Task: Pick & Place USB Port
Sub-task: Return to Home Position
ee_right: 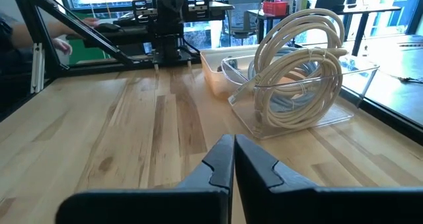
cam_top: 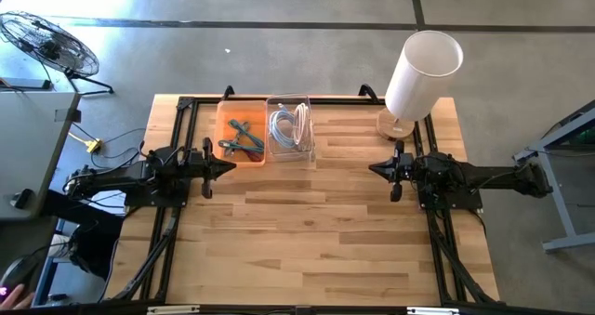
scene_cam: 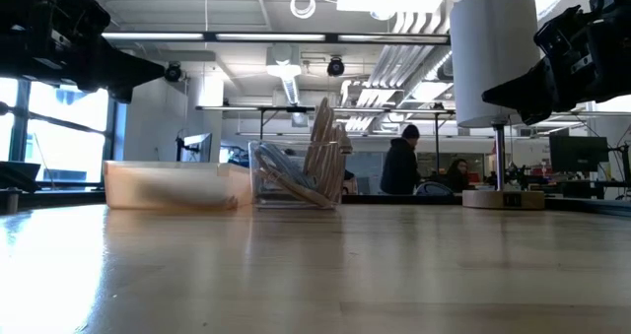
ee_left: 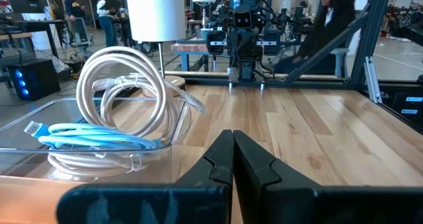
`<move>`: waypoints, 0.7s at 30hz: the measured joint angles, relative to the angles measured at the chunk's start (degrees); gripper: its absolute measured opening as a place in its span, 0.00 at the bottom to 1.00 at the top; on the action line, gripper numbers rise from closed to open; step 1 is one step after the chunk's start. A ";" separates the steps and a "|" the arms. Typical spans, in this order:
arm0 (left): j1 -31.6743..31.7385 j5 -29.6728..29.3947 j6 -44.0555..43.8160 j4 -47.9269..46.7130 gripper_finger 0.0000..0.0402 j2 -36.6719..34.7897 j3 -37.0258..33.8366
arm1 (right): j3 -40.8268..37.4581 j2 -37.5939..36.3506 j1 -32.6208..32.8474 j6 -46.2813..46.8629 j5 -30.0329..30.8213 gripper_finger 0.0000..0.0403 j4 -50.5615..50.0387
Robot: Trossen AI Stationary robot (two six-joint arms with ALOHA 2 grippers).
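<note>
Cables [cam_top: 284, 124] lie in the orange bin [cam_top: 244, 101] and clear bin [cam_top: 311, 129]. My left pincer [cam_top: 231, 164] and right pincer [cam_top: 373, 169], both together and empty, hang over the counter [cam_top: 307, 222]; homing probably just needs settling.

The left arm is stretched out level along the left side, and the left pincer [cam_top: 230, 165] is pointed inward, toward the right arm. Its two fingers [ee_left: 217, 163] are pressed together; no gap is seen between them and nothing is held. The right arm is laid out in the mirrored pose on the right side. The right pincer [cam_top: 374, 169] is pointed toward the left arm, and its fingers [ee_right: 217, 163] are likewise closed on each other, empty.
</note>
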 joint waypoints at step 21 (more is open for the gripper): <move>0.00 0.01 -0.01 0.02 0.00 -0.01 0.02 | 0.00 -0.02 0.00 0.00 0.00 0.02 0.00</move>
